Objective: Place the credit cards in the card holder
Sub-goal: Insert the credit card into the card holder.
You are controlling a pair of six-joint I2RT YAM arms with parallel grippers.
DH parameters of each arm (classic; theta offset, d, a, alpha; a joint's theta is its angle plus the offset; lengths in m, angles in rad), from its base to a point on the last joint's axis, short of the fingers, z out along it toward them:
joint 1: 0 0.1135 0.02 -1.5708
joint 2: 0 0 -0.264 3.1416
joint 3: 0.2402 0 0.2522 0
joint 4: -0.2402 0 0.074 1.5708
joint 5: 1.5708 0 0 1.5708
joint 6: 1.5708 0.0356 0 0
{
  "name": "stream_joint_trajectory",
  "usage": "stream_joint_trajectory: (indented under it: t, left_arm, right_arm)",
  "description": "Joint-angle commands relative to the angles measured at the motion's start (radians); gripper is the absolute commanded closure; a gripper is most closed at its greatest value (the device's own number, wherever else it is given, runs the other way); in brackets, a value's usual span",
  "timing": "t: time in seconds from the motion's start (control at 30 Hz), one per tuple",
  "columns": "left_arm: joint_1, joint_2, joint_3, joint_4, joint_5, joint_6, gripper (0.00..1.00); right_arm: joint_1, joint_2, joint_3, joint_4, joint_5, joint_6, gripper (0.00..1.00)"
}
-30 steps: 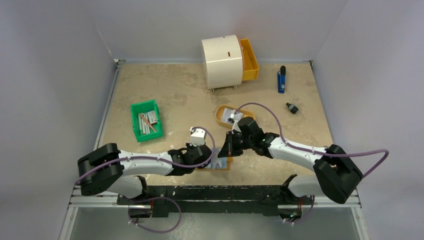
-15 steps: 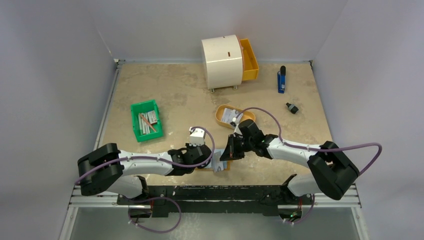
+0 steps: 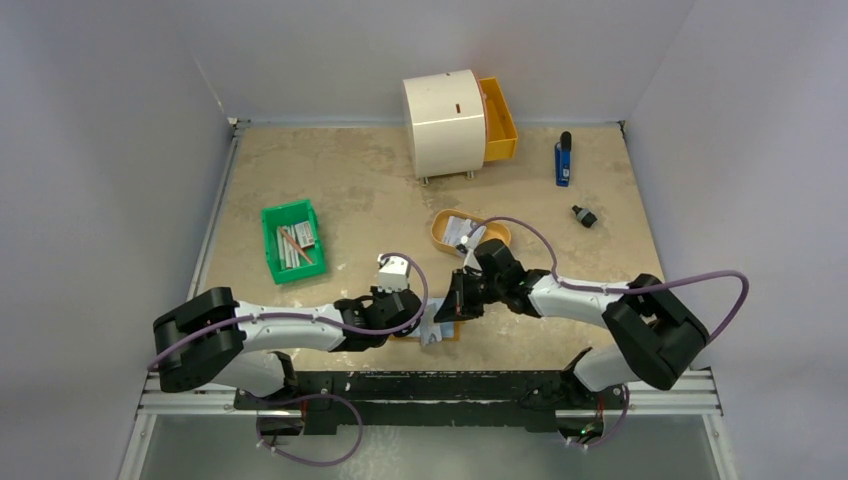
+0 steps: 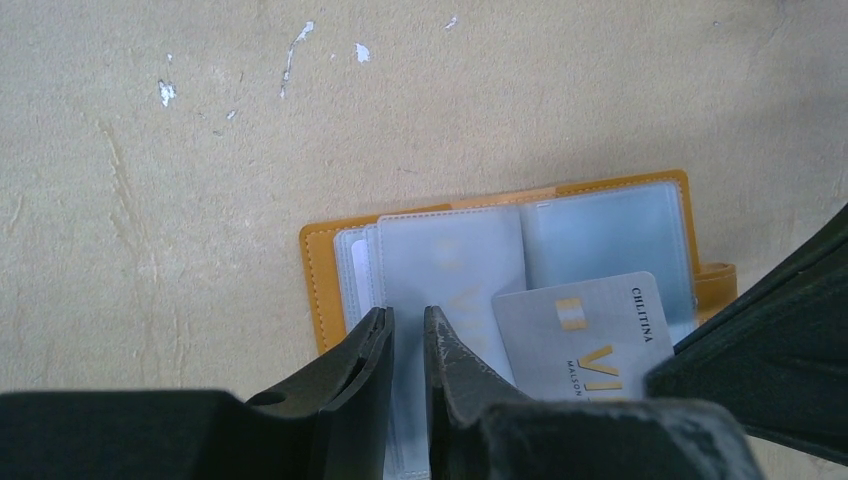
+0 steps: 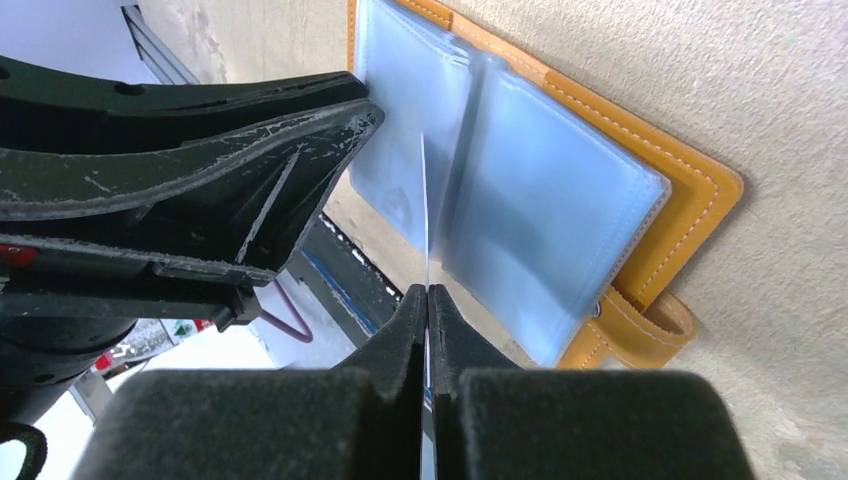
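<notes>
The card holder (image 4: 600, 235) lies open near the front edge of the table, orange leather with clear sleeves; it also shows in the top view (image 3: 447, 334) and the right wrist view (image 5: 560, 200). My left gripper (image 4: 408, 322) is nearly closed on a clear sleeve page at the holder's left side (image 3: 424, 328). My right gripper (image 5: 427, 292) is shut on a pale grey credit card (image 4: 585, 340) with gold print. The card shows edge-on (image 5: 425, 200) over the sleeves, its front corner resting on them. More cards (image 3: 460, 230) lie in a tan oval tray.
The tan tray (image 3: 440, 238) is just behind the right gripper (image 3: 452, 310). A green bin (image 3: 292, 240) with grey bars stands at the left. A white drum with a yellow drawer (image 3: 445, 122), a blue object (image 3: 563, 160) and a small black piece (image 3: 584, 216) are at the back.
My right gripper has moved down a little and turned slightly with the card, keeping it over the open holder. The left gripper has stayed on the holder.
</notes>
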Motion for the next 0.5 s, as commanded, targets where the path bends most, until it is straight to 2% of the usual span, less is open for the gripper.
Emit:
stream_joint_trajectory:
  t: [0.0, 0.27, 0.47]
  left_arm:
    - [0.001, -0.016, -0.022, -0.031, 0.035, -0.027, 0.84]
    - [0.001, -0.018, -0.028, -0.038, 0.029, -0.033, 0.84]
    - [0.001, -0.021, -0.025, -0.043, 0.029, -0.032, 0.84]
  right_arm:
    - [-0.003, 0.011, -0.004, 0.06, -0.031, 0.019, 1.0]
    - [-0.017, -0.095, -0.051, 0.027, 0.007, 0.021, 1.0]
    - [-0.026, -0.09, -0.073, 0.051, -0.014, 0.022, 1.0]
